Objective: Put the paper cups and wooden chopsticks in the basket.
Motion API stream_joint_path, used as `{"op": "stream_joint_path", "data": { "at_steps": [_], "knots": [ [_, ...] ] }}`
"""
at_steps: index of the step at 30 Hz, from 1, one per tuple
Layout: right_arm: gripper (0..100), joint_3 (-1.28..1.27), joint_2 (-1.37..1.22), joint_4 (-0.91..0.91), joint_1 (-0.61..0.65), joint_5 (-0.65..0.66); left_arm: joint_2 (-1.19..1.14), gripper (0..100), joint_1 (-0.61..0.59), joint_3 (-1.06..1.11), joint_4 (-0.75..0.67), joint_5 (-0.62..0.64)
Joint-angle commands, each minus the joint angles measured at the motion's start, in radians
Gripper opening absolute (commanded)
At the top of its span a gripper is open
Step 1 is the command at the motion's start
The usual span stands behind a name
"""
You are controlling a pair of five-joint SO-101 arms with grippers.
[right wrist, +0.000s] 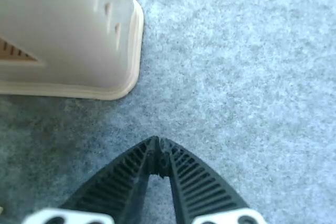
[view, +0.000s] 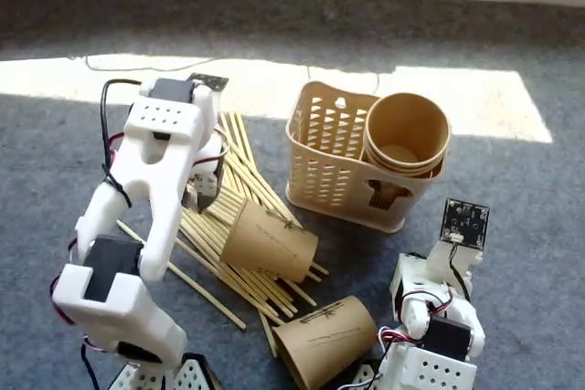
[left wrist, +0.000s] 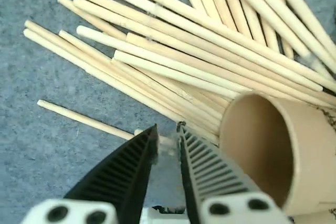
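Left gripper [left wrist: 167, 129], jaws narrowly parted, hovers over thin, stiff, light wooden chopsticks [left wrist: 210, 51], likely best pinched mid-length. Right gripper [right wrist: 159, 153] jaws closed, empty.

Passage: grey carpet [view: 521, 198] to the right of the basket [view: 334, 166], open to an arm.
Basket mouth: right side taken by stacked cups [view: 407, 134]; left side open from above.
Obstacles: chopstick pile [view: 239, 212] fanned out left of the basket, with a cup [view: 271, 242] lying across it (its rim sits just beside the left gripper [left wrist: 167, 129], whose jaws stand narrowly apart over the sticks).
Second cup [view: 326, 340]: lies on its side between the arm bases.
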State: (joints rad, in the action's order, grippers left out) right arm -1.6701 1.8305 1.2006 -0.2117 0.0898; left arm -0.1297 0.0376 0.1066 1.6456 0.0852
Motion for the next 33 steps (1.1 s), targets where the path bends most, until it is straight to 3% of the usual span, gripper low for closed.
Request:
{"op": "stream_joint_path", "data": {
  "at_steps": [1,10,22,26,28,33],
  "knots": [
    [1.9,-0.108,0.007,-0.022,-0.01,-0.005,0.102,7,-0.001,0.038,-0.046,-0.129],
    [1.9,-0.108,0.007,-0.022,-0.01,-0.005,0.275,7,-0.001,0.298,-0.227,-0.339],
    [1.9,-0.108,0.007,-0.022,-0.01,-0.005,0.631,9,-0.015,0.424,-0.255,-0.288],
    [1.9,-0.108,0.007,-0.022,-0.01,-0.005,0.667,20,-0.013,0.423,-0.196,-0.244],
    [1.9,-0.108,0.007,-0.022,-0.01,-0.005,0.668,25,0.016,0.423,-0.17,-0.224],
    [1.9,-0.108,0.007,-0.022,-0.01,-0.005,0.67,23,0.128,0.421,-0.097,-0.221]
  ]
}}
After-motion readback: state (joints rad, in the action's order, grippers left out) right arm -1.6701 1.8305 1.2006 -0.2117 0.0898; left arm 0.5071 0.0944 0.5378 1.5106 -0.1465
